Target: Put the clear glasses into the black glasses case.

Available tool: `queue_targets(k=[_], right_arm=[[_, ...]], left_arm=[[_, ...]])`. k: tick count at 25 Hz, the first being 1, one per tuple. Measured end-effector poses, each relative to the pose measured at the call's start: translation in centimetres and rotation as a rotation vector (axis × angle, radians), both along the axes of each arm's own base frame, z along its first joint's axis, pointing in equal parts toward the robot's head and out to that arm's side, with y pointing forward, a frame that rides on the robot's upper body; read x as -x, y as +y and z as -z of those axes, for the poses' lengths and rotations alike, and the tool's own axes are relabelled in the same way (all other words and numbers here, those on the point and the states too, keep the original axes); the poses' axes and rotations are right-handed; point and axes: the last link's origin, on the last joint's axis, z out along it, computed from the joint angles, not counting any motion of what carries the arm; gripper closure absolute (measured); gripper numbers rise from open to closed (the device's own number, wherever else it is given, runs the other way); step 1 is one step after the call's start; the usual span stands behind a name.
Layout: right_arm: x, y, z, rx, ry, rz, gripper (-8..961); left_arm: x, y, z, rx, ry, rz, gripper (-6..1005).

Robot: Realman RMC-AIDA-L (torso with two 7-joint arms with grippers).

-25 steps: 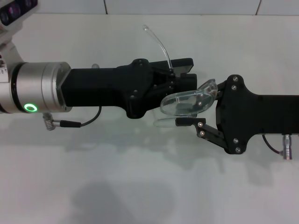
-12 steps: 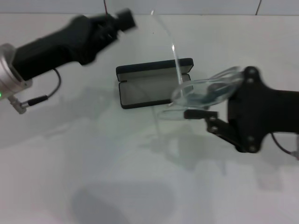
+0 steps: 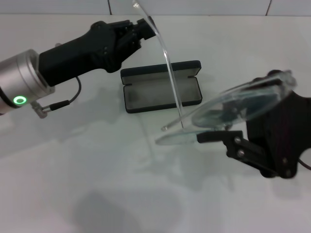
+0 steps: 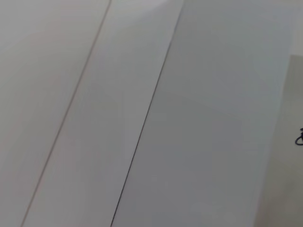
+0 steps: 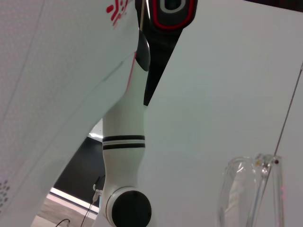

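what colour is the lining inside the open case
Grey, inside the black glasses case; the head view shows it best.

The clear glasses point(image 3: 233, 109) — right of the black glasses case point(image 3: 162, 86) — off the table point(image 3: 97, 184).

Left arm point(image 3: 73, 51): black housing, silver cuff, green ring light, thin black cable.
Right gripper point(image 3: 221, 124): black plates, silver screws.

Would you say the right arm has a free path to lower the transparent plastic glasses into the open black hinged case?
Probably yes: the black glasses case lies open, the left gripper is behind it, and the right gripper holds the clear glasses beside it.
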Motion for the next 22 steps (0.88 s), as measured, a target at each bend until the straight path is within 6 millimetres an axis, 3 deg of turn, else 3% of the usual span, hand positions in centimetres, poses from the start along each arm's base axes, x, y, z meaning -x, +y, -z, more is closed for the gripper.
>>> queue_targets(k=[22], right_arm=[[-0.8,1.5,1.2,0.009,-0.052,0.116,842]], left_arm=[[-3.1,-2.0,0.7,0.092,-0.064,0.222,941]])
